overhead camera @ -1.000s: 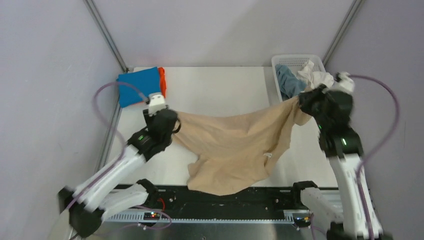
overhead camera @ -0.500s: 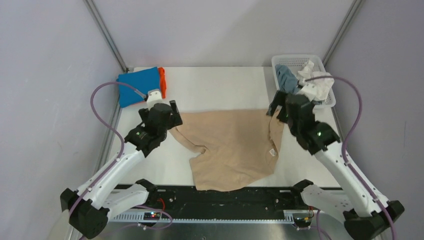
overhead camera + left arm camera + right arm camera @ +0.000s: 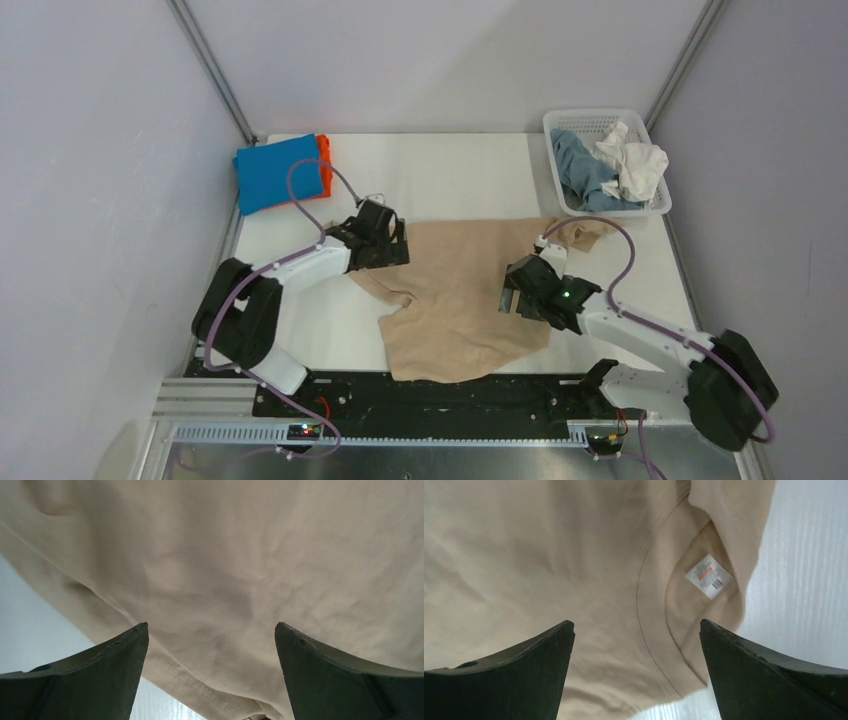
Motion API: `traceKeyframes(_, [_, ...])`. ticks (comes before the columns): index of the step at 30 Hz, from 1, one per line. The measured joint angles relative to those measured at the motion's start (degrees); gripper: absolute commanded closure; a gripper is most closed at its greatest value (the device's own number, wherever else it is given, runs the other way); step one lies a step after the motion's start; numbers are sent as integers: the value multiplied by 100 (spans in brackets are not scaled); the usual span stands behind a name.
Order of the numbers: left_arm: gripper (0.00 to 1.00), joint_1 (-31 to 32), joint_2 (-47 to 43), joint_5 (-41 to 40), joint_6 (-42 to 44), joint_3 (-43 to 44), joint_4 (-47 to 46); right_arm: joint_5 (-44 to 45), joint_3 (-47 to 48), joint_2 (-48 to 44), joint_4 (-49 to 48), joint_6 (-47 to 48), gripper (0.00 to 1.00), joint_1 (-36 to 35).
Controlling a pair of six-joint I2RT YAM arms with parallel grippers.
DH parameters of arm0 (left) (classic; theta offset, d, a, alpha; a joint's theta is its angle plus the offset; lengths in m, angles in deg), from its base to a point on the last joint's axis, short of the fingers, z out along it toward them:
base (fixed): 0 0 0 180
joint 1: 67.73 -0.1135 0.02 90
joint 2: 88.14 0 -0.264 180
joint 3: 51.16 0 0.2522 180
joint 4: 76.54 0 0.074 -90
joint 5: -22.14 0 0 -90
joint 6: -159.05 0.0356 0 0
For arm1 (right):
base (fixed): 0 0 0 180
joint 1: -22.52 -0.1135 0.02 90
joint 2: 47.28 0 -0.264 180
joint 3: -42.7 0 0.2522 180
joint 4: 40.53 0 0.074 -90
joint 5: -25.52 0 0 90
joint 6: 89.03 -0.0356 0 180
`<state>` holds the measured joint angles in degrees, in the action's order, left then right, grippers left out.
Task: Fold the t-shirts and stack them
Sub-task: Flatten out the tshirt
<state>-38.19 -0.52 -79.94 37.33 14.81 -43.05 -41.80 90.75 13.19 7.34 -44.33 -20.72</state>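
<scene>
Pale lilac walls closed in a white table [image 3: 450,170]. At its far right corner stood a white mesh basket [image 3: 597,115] holding two bunched tees, a dusty grey-blue t-shirt [image 3: 583,172] on the left and a white t-shirt [image 3: 634,162] on the right, touching each other. At the far left corner lay a folded blue t-shirt [image 3: 277,172], with an orange t-shirt [image 3: 323,158] showing along its right edge. The beige t-shirt [image 3: 460,290] lay loosely spread and rumpled in the middle of the table, reaching toward the near edge. The left jaws were spread wide over its far left part, their dark fingers [image 3: 100,672] gripping nothing. The right jaws were likewise spread wide and held nothing, their fingers [image 3: 769,677] on either side of the neckline and its small white label [image 3: 707,576] near the shirt's right edge. Whether either pair of tips touched the cloth could not be told.
</scene>
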Motion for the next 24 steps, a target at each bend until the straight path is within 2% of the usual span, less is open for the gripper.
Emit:
traceKeyframes(5, [0,0,396,267,-186,-98,-245,-308,0,1174,-835,31,1,507])
traceKeyframes(11, [0,0,249,345,-343,-573,-684,-636,588,2186,-1648,380,1,1185])
traceKeyframes(20, [0,-4,-162,527,-866,-1237,-1596,-1023,2907,4374,-1906,1196,0,1451])
traceKeyframes(24, [0,251,-273,643,-1300,-1414,-1897,-1213,3775,5018,-1873,1478,1,1593])
